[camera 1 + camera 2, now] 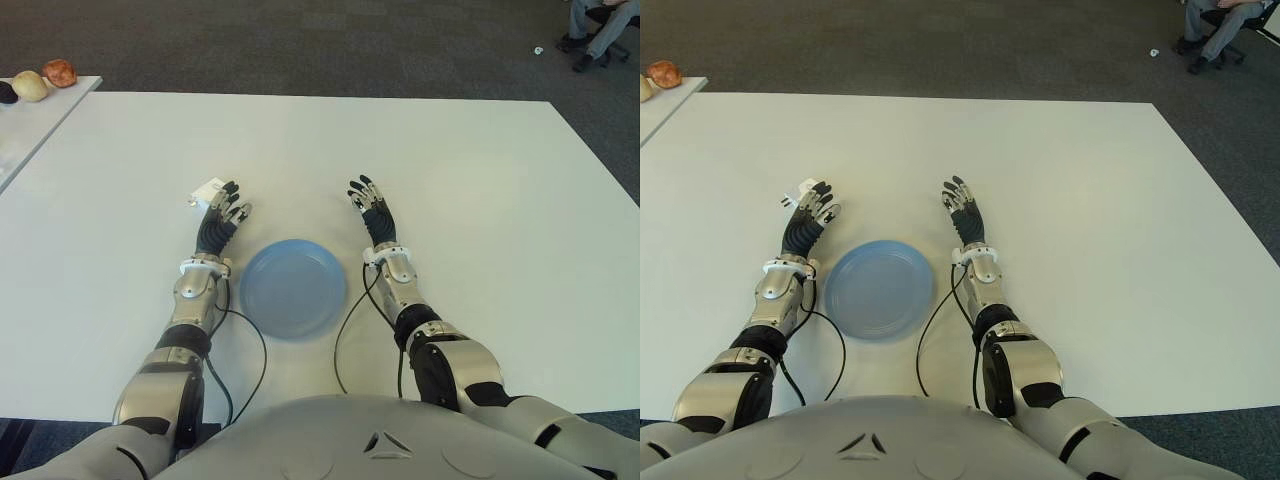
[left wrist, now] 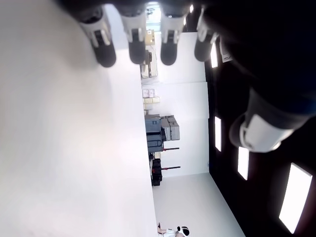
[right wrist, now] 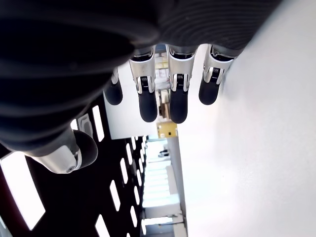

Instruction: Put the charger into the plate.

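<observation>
A small white charger (image 1: pixel 207 190) lies on the white table (image 1: pixel 460 170), just beyond and partly under the fingertips of my left hand (image 1: pixel 226 210). That hand is stretched out flat and open; in the left wrist view its fingers (image 2: pixel 136 47) are straight with nothing in them, and the charger does not show there. A round blue plate (image 1: pixel 293 287) sits between my forearms, to the right of my left wrist. My right hand (image 1: pixel 368 200) shows beyond the plate's right rim, and its fingers (image 3: pixel 175 101) are spread and hold nothing.
Black cables (image 1: pixel 250 350) run from both wrists back to my body, past the plate. A second table at far left carries round fruit-like items (image 1: pixel 45 80). A seated person's legs (image 1: pixel 600 30) show at far right on dark carpet.
</observation>
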Available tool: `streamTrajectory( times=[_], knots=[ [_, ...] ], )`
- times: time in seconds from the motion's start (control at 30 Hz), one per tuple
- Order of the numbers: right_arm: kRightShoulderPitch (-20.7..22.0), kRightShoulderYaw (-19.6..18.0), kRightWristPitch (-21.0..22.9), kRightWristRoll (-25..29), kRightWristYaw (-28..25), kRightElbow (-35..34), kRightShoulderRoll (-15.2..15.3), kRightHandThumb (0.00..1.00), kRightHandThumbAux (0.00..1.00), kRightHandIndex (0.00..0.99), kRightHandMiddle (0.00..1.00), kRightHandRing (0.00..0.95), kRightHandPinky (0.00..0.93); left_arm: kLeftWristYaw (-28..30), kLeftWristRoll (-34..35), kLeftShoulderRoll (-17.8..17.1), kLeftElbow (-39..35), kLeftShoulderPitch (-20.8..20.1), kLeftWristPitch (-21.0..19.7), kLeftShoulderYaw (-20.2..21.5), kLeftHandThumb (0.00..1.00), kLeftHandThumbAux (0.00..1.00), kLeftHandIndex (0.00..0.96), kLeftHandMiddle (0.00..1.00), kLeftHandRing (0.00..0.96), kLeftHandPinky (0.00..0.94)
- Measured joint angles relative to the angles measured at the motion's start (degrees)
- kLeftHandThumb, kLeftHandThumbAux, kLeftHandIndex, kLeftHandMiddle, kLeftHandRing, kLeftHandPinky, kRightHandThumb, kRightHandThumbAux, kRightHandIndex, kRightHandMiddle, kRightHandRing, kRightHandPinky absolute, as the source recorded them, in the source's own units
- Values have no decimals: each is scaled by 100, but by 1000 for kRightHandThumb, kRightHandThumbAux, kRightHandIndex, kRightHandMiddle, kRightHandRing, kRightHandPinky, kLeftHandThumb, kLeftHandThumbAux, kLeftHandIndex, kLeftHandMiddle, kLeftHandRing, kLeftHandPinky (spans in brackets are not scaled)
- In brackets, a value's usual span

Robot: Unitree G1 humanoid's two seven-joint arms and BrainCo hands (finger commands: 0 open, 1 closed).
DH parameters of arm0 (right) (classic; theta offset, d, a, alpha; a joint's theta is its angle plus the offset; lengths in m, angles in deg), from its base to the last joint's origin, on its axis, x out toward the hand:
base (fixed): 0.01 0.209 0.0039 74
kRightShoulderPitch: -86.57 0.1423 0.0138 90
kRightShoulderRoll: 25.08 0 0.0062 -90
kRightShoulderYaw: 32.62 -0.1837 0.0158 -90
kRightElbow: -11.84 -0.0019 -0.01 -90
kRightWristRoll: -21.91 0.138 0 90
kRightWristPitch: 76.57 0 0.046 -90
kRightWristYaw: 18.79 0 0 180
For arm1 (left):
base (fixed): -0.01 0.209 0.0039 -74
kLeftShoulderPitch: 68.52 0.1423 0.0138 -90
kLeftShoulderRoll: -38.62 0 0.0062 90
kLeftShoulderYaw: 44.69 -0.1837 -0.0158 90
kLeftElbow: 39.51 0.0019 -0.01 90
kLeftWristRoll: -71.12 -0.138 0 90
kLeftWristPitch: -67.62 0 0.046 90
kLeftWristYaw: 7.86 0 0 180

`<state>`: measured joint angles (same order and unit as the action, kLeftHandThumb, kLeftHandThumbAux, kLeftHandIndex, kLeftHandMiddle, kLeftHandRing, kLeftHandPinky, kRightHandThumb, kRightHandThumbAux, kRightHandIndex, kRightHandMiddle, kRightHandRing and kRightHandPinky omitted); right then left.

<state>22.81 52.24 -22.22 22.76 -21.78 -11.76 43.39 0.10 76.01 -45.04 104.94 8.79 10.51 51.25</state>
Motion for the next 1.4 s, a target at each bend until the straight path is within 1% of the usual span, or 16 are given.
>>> streamTrajectory(
  times=[0.17,0.33,0.5,0.57,0.67,0.8,0.87,0.97,1.1,1.2,1.4],
  knots=[
    [-1,4,0,-12,7,1,1,0,501,72,167,147,99,-51,-48,1,1,4,25,-4,11,650,11,85,81,100],
    [1,14,0,-25,7,0,15,0,488,72,168,146,102,-222,-126,10,0,28,139,-4,91,698,24,90,91,121],
    [4,32,-3,-49,4,-1,40,0,483,72,169,147,107,-464,-178,24,-54,86,259,3,169,701,39,101,104,129],
    [5,41,-12,-56,-2,-2,41,0,481,71,168,146,107,-534,-205,27,-206,188,261,3,190,698,43,103,107,130],
    [6,44,-38,-57,-5,-4,46,0,478,69,167,146,109,-674,-256,39,-578,464,320,7,236,700,55,119,123,157],
    [3,44,-38,-58,-3,-4,66,0,474,69,166,145,108,-885,-317,96,-1021,804,367,22,268,696,68,133,139,179],
    [3,48,-38,-61,-3,-4,72,0,473,70,163,143,106,-954,-331,114,-1278,961,313,30,278,694,75,136,139,159],
    [3,68,-40,-66,-3,-8,81,0,476,70,159,140,106,-1028,-330,154,-1827,1213,100,44,264,701,73,133,128,131],
    [-16,113,-41,-106,40,-40,142,0,480,70,152,134,100,-1036,-296,232,-2263,1416,-145,58,232,727,63,124,115,117],
    [-29,180,-41,-183,122,-68,157,0,484,69,145,127,95,-981,-169,266,-2361,1452,-228,112,180,744,54,116,107,116],
    [-37,300,-41,-399,365,-107,176,0,468,59,127,110,76,-572,276,292,-2291,1369,-274,277,113,741,46,108,101,121]
  ],
)
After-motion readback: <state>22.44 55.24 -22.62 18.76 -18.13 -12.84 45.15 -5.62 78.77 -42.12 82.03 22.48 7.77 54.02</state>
